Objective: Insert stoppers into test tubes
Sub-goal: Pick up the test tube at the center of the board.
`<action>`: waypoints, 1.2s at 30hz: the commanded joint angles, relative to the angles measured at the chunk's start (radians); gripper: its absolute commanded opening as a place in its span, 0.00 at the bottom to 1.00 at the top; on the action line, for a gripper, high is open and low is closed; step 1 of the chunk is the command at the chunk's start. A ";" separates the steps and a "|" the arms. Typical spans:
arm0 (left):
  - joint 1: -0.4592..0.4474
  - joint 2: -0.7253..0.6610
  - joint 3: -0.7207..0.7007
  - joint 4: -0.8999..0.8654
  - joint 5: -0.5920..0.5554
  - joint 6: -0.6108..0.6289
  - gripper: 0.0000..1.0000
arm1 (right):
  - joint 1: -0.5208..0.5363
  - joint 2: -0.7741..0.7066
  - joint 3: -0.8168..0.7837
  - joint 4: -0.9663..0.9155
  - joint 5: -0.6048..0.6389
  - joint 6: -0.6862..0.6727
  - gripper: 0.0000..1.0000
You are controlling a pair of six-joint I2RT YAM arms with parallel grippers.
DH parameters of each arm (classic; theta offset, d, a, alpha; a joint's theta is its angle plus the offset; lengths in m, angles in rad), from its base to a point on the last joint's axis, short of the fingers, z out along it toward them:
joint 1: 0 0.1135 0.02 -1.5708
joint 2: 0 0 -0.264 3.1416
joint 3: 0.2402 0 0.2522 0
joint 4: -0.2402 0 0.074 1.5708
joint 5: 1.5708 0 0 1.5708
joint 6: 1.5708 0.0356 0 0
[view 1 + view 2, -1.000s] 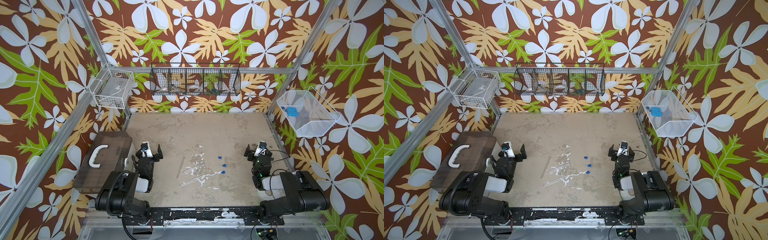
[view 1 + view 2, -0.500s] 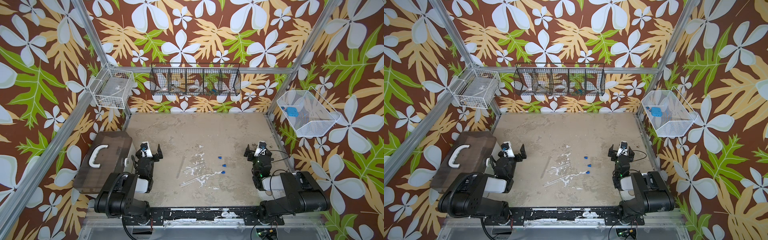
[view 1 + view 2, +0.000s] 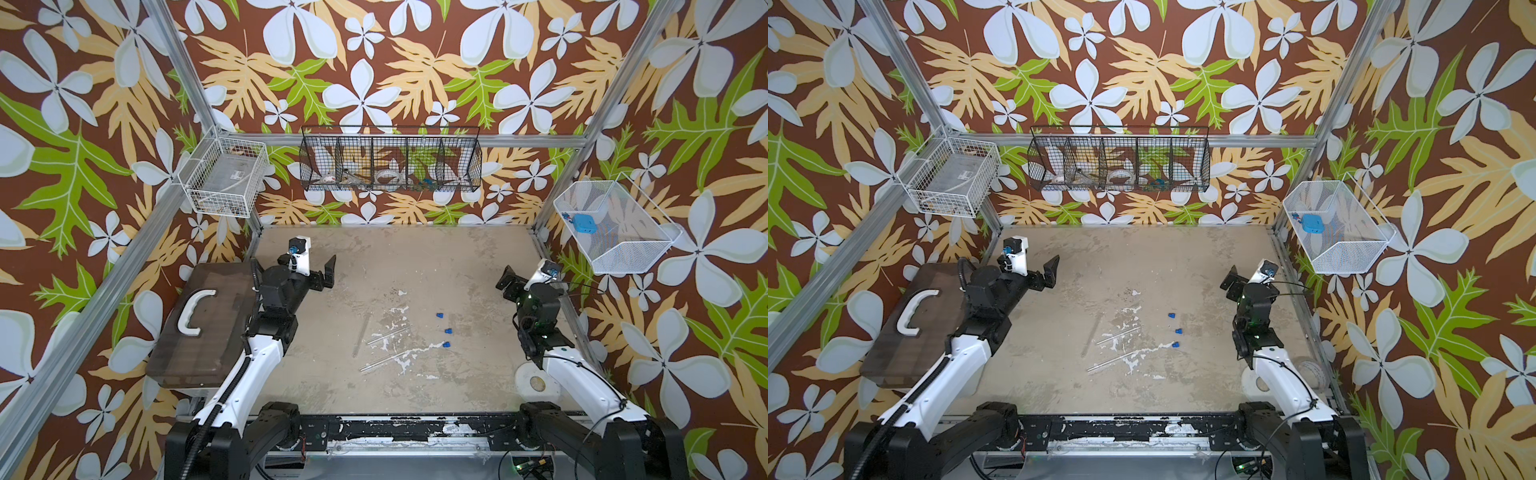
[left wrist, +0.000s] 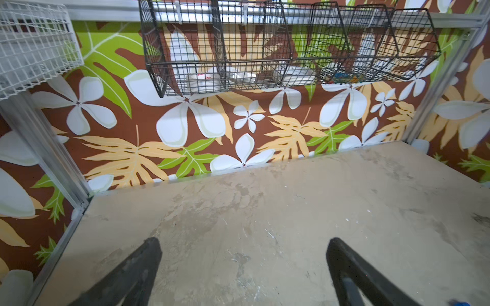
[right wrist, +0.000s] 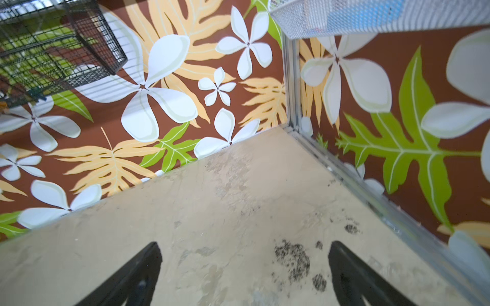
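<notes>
Above the desk (image 3: 415, 257), a white mesh basket (image 3: 631, 253) is holding a light-blue square (image 3: 585, 223); mid-desk, test tubes (image 3: 385, 361) and stoppers (image 3: 447, 331) are lying loose, while the left hand (image 4: 242, 242) and right hand (image 5: 245, 245) are gaping, empty.

The black parallel-fingered left gripper (image 4: 243, 246) and the matching right gripper (image 5: 245, 246) are lifting up and moving forward out of their tucked pose — the left one farther.

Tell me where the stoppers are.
In a top view, the three stoppers lie on the table slightly right of centre, in a column right of the test tubes.
</notes>
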 commanded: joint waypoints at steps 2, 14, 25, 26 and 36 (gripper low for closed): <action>-0.018 -0.013 0.091 -0.409 0.059 -0.031 1.00 | -0.003 0.001 0.100 -0.378 -0.172 0.115 1.00; -0.245 0.147 0.182 -0.681 0.009 0.027 0.98 | 0.043 -0.073 0.209 -0.693 -0.371 0.040 1.00; -0.399 0.417 0.212 -0.713 -0.011 -0.072 0.75 | 0.051 -0.167 0.185 -0.779 -0.401 -0.034 1.00; -0.404 0.432 0.211 -0.707 -0.032 -0.085 0.71 | 0.052 -0.178 0.175 -0.777 -0.387 -0.034 1.00; -0.421 0.494 0.171 -0.680 -0.077 -0.169 0.55 | 0.051 -0.217 0.134 -0.741 -0.361 -0.033 1.00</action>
